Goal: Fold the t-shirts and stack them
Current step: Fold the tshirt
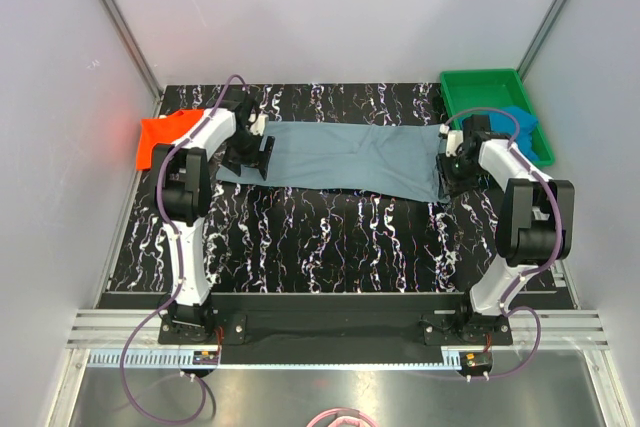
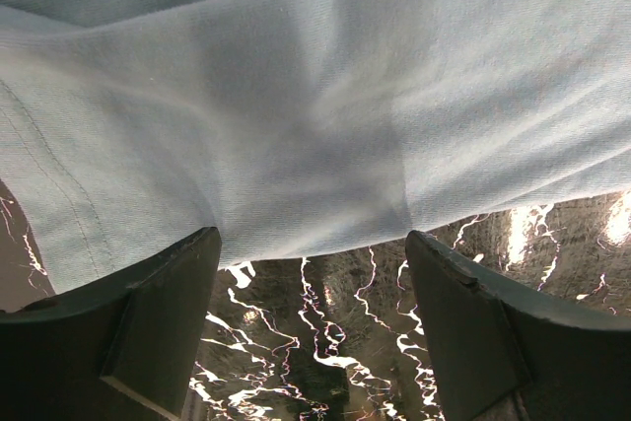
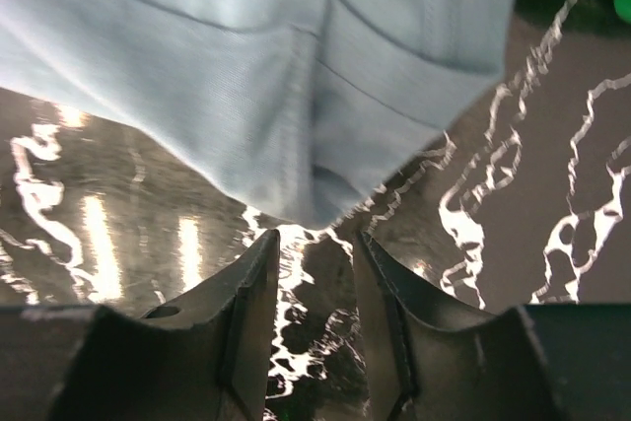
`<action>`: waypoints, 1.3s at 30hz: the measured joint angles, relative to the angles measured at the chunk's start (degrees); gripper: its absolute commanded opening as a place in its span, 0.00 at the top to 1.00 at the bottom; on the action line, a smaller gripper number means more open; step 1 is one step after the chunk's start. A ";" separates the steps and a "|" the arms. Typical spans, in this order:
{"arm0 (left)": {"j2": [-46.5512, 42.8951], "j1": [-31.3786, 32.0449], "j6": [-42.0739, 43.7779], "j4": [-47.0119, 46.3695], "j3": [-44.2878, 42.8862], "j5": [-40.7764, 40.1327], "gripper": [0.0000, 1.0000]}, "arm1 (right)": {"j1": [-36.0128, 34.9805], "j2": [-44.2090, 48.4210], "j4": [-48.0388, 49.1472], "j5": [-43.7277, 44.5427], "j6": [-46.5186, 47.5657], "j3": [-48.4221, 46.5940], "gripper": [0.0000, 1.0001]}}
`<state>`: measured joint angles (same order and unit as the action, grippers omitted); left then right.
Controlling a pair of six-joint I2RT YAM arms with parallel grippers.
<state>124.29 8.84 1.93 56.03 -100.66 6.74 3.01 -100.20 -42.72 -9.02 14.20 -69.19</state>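
The large grey-blue t-shirt (image 1: 350, 152) lies spread flat across the back of the table. My left gripper (image 1: 255, 159) is at its left end, low over the table. In the left wrist view this gripper (image 2: 314, 244) is open wide, the shirt's near edge (image 2: 315, 96) just past its tips and nothing between them. My right gripper (image 1: 452, 169) is at the shirt's right end. In the right wrist view it (image 3: 314, 239) is open with a narrower gap, a hemmed corner of the shirt (image 3: 246, 66) just ahead. An orange-red t-shirt (image 1: 158, 137) lies at the far left.
A green tray (image 1: 480, 75) stands at the back right corner with a bright blue t-shirt (image 1: 522, 119) lying in it. The table top (image 1: 330, 237) is black with white marbling. White walls close in the left, back and right sides.
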 measured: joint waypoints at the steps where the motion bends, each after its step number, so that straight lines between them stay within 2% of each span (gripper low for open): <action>1: 0.02 0.00 0.02 0.00 0.00 -0.02 0.18 | 0.00 0.00 0.04 -0.90 0.07 -0.37 0.56; 7: 0.02 0.00 0.07 0.00 0.00 -0.20 0.17 | 0.07 -0.02 0.90 -3.43 0.17 -1.29 0.57; 11: 0.02 0.02 0.17 0.02 0.00 -0.57 0.17 | 0.33 -1.11 1.38 -4.68 0.22 -1.33 0.67; 16: 0.02 0.02 0.22 0.00 0.00 -0.90 0.17 | 0.76 -4.52 1.29 -6.25 0.13 -1.64 0.74; 17: 0.02 0.02 0.26 0.02 0.00 -0.96 0.17 | 0.79 -4.87 1.25 -6.58 0.13 -1.64 0.77; 18: 0.00 0.02 0.37 0.00 0.00 -0.98 0.17 | 0.83 -5.07 1.20 -6.75 0.17 -1.66 0.86; 19: 0.02 0.00 0.44 0.02 0.00 -0.98 0.17 | 0.85 -5.11 1.01 -6.95 0.37 -1.70 0.90; 24: 0.00 0.00 0.81 0.00 0.00 -1.22 0.17 | 1.31 -5.11 0.35 -7.10 0.66 -2.60 1.00; 39: 0.00 -1.55 1.05 -0.02 1.73 -2.91 0.17 | 3.82 -5.09 -5.25 -6.67 4.57 -3.21 1.00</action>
<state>124.29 7.29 2.98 56.01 -98.94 3.84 6.83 -105.30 -47.97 -15.68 18.76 -72.40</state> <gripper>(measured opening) 0.827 0.018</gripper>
